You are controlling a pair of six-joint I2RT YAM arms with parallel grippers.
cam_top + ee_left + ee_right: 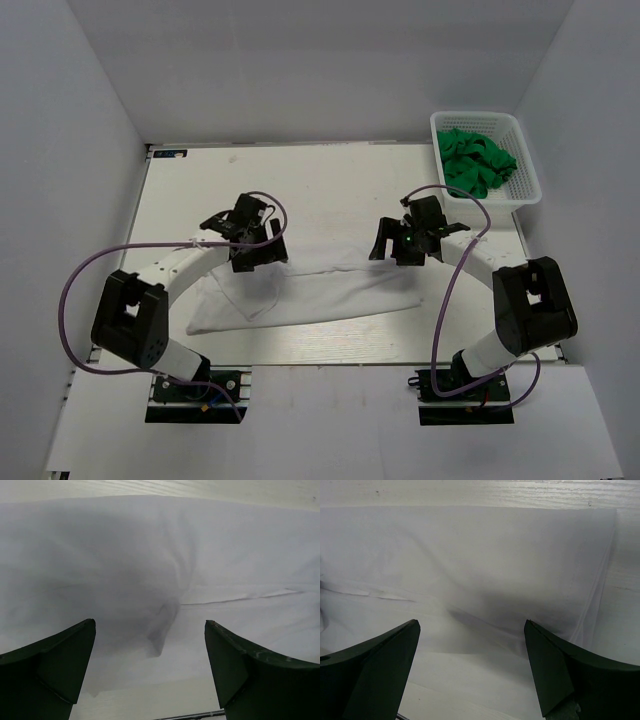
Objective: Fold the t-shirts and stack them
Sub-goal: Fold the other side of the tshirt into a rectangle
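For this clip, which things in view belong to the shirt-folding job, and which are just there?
Part of the job: white t-shirt, lying on the table; green t-shirts, heaped in the basket; left end effector and right end effector, both open over the white shirt.
Just there: basket; table.

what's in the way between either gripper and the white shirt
Nothing visible. The left gripper and right gripper hang open right over the white shirt, with only bare cloth below them.
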